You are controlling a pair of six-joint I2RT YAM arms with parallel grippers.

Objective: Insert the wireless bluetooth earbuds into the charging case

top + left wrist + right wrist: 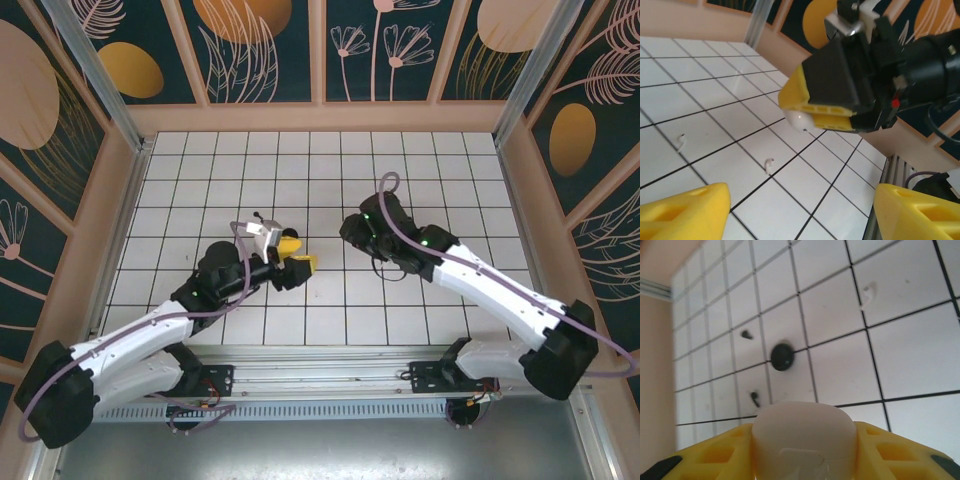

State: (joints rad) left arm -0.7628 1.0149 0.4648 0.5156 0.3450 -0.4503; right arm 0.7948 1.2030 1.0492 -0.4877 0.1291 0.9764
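Observation:
My right gripper [802,460] is shut on a white rounded charging case [802,437], pinched between its yellow fingers above the tiled floor. In the left wrist view that same case [799,120] pokes out of the right gripper [832,107]. Two white earbuds [682,142] [769,165] lie on the tiles below it. One white earbud [868,295] also lies far from the case in the right wrist view. My left gripper [800,212] is open, with only bare tiles between its yellow fingers [685,210]. Seen from above, the left gripper [298,260] and right gripper [352,232] face each other mid-floor.
A round black case [782,356] sits on a tile line, with two black earbuds [746,334] [755,399] beside it. Wooden walls [320,118] ring the white tiled floor [320,170]. A metal rail [330,385] runs along the near edge.

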